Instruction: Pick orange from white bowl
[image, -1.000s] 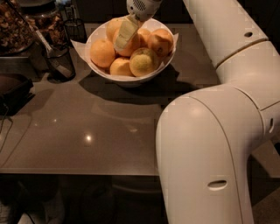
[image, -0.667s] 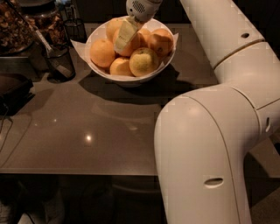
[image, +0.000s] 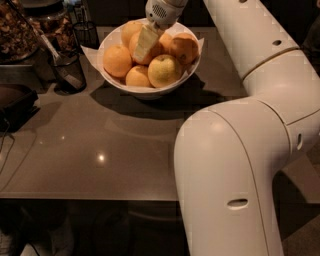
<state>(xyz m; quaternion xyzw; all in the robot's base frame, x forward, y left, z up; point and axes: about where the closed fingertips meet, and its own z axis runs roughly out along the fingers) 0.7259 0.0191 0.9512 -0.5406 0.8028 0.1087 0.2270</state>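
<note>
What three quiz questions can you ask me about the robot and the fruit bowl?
1. True or false: the gripper is down at the fruit in the white bowl, near the top of the picture.
2. Where in the bowl is the yellow-green fruit? A. at the front, on the camera's side. B. at the very back. C. hidden under all the others.
3. Fill in the missing word: in the picture, the black wire-mesh cup stands to the ___ of the bowl.

Key: 1. True. 2. A. 3. left.
</note>
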